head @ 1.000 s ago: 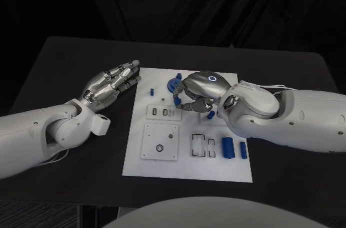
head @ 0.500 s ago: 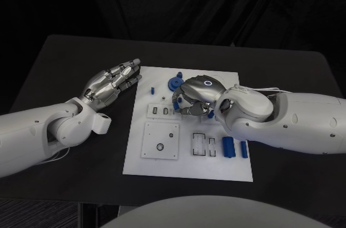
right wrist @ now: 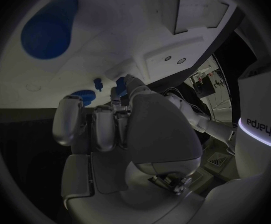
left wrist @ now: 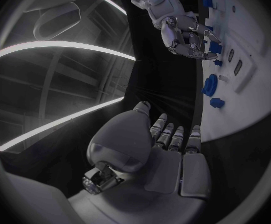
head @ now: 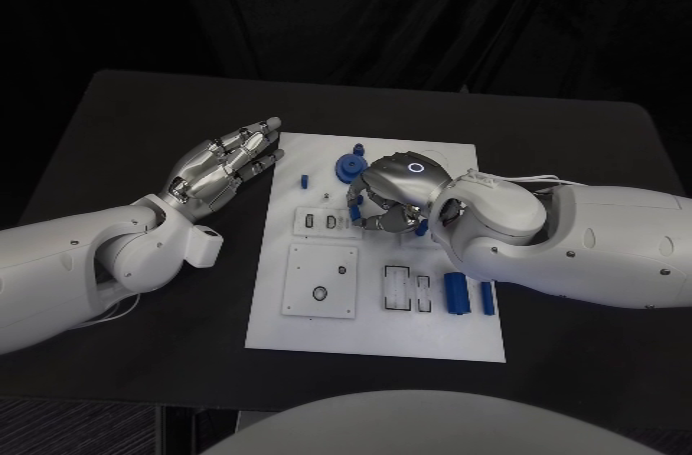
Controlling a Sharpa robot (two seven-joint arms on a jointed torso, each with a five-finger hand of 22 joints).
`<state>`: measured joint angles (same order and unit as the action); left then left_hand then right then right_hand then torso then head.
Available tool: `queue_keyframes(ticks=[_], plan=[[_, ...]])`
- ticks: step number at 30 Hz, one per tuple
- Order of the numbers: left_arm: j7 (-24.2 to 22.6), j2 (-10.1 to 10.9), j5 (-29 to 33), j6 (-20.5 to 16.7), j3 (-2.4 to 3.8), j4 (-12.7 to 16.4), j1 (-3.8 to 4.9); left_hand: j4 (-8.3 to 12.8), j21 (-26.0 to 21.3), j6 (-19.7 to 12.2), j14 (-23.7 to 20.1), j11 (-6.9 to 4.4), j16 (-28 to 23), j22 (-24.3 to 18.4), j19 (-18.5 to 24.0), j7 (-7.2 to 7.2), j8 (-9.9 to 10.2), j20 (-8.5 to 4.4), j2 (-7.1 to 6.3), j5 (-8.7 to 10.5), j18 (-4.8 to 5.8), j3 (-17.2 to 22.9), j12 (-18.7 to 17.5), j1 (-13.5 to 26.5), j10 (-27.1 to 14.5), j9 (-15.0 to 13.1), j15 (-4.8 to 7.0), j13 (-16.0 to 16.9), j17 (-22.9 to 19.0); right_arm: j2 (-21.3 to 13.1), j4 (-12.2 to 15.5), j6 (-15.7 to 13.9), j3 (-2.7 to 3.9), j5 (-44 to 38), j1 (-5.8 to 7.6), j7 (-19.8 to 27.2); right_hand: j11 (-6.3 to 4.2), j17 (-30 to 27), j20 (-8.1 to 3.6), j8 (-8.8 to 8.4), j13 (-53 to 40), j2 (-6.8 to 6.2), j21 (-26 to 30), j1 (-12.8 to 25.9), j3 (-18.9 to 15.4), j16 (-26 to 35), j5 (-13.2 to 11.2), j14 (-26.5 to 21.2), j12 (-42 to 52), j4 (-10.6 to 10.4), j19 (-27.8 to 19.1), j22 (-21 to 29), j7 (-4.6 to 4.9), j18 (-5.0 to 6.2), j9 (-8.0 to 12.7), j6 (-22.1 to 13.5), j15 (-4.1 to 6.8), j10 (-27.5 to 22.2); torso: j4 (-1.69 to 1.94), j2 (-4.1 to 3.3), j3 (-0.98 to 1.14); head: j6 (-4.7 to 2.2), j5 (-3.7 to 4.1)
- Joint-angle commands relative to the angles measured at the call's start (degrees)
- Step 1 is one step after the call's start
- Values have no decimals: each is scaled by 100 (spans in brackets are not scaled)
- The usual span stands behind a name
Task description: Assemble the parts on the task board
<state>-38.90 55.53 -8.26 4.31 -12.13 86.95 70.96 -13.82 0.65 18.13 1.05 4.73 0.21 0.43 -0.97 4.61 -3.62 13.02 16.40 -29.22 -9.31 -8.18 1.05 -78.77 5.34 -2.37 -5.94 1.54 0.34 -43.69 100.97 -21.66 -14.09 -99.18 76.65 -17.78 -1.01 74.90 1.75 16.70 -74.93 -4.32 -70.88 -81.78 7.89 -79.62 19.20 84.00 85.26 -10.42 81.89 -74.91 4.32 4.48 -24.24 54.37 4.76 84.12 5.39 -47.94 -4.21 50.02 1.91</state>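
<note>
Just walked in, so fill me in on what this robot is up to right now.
The robot is assembling small blue parts on the white task board on the black table. Its right hand is down over the upper middle of the board, fingers curled, beside a round blue gear-like part; whether it holds anything cannot be told. Its left hand lies open off the board's left edge, holding nothing. Two blue bar-shaped parts wait lower right.
</note>
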Motion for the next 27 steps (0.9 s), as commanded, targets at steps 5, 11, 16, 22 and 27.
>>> queue_keyframes(ticks=[5,11,16,22,27], plan=[[-272,-14,-1,75,5,-1,-7,28,23,16,1,-4,22,9,-9,33,-38,35,2,-33,-115,6,18,-42,30,-9,-21,9,9,12,-14,249,2,-81,-24,-183,51,701,41,-139,-1092,-34,124,87,45,95,-45,346,-66,11,-66,-329,37,33,-318,-255,-67,49,2,4,-6,-2,-3],[-281,-22,-1,84,5,-16,-8,30,24,8,3,-5,22,9,-10,33,-36,35,4,-36,-115,8,18,-42,29,-8,-22,9,10,26,-30,343,2,-82,-48,-205,70,687,58,-239,-1082,-90,184,138,22,121,-306,336,-81,24,-83,-312,62,42,-296,-466,-83,31,8,4,-7,-2,4],[-285,-34,-1,97,5,-30,-13,30,24,8,3,-5,22,9,-10,33,-36,35,4,-36,-115,8,18,-42,29,-8,-22,9,10,44,-52,408,2,-82,-71,-193,82,675,71,-350,-1076,-137,217,225,-32,142,-579,331,-90,-3,-82,-311,77,45,-243,-683,-95,21,12,5,-8,-2,9],[-289,-38,-1,103,5,-35,-20,33,22,5,0,-6,21,8,-9,33,-36,36,6,-39,-115,12,17,-44,27,-7,-23,9,9,60,-79,424,2,-82,-82,-163,87,654,79,-504,-1064,-177,274,320,-116,177,-939,320,-109,-55,-88,-305,76,52,-111,-942,-101,1,9,6,-6,-2,12],[-296,-30,-1,93,5,-33,-24,33,22,5,0,-6,21,8,-9,33,-36,36,6,-39,-115,12,17,-44,27,-7,-23,9,9,56,-93,303,2,-82,-86,-87,77,646,75,-680,-1050,-216,318,379,-196,192,-1203,316,-130,-123,-89,-306,56,57,72,-1254,-95,-22,8,4,-7,-2,4]])
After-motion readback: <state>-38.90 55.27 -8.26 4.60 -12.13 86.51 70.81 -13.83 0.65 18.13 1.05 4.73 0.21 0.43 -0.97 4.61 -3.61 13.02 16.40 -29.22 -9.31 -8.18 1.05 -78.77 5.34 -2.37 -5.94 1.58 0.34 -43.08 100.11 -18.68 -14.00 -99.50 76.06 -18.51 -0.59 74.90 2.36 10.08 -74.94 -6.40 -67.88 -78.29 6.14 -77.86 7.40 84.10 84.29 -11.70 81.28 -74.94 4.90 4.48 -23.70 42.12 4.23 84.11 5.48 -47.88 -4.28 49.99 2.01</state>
